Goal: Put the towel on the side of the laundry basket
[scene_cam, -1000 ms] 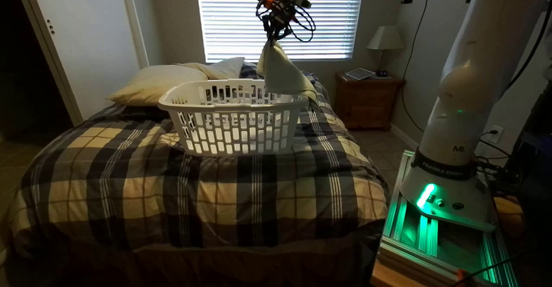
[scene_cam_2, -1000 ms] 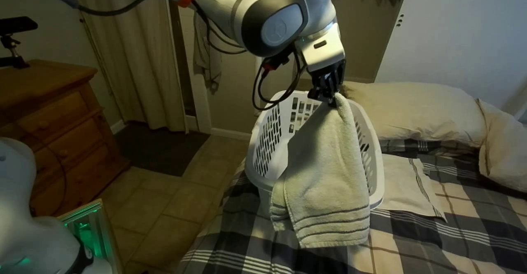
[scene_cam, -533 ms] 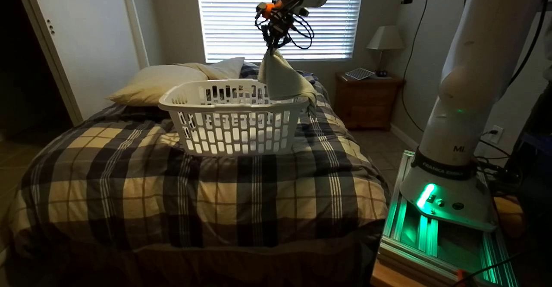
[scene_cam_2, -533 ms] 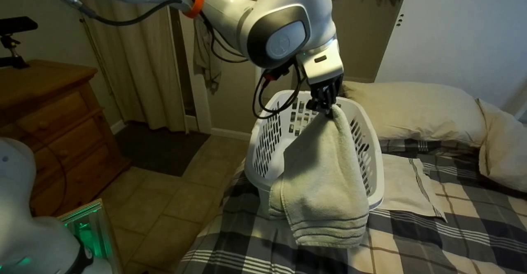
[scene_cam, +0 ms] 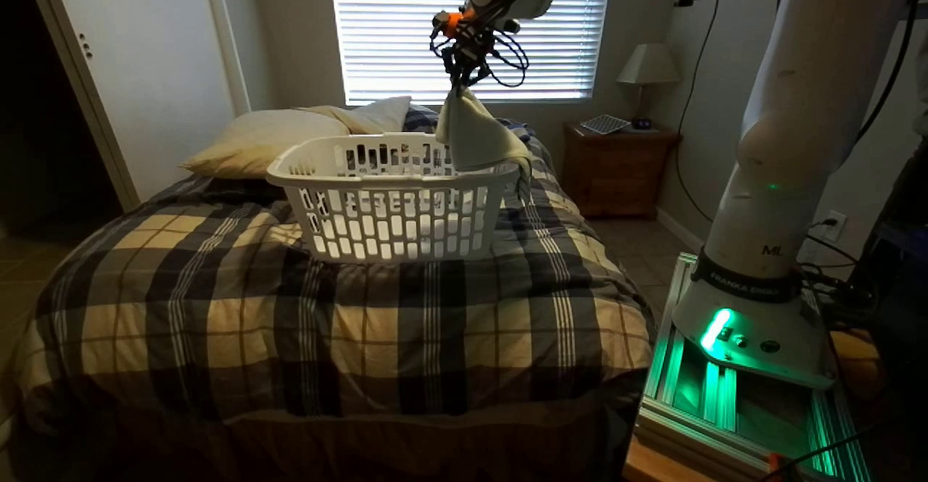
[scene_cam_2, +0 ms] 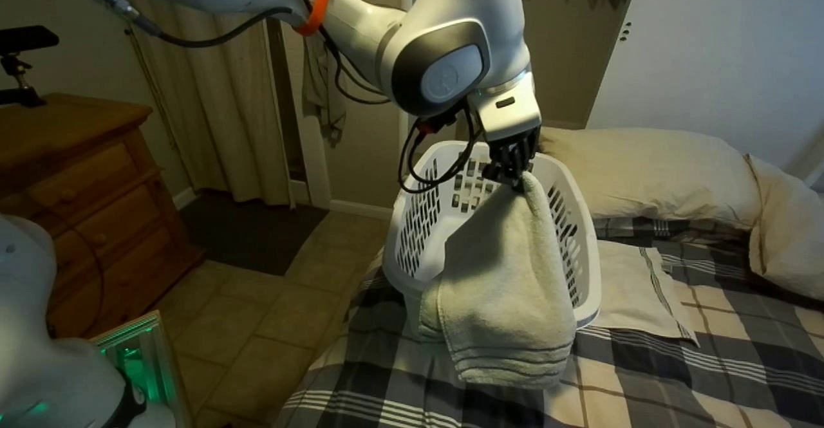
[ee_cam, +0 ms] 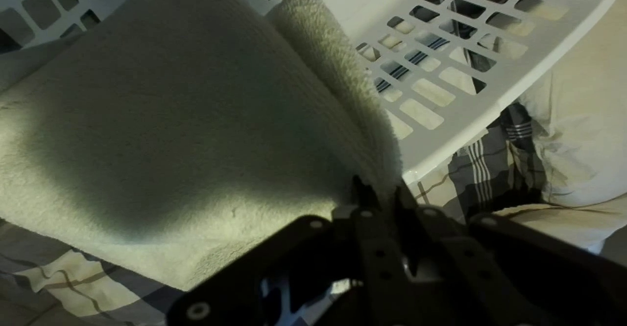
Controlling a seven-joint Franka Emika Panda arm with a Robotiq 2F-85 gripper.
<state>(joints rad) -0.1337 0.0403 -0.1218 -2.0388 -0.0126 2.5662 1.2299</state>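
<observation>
basket partly hidden by towel, arm cut off

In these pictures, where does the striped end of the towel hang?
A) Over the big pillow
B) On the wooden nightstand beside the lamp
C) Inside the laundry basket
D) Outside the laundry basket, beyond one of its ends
D: in an exterior view the towel, pinched at its top by the gripper, drapes across one end of the laundry basket, and its striped end hangs outside.
</observation>
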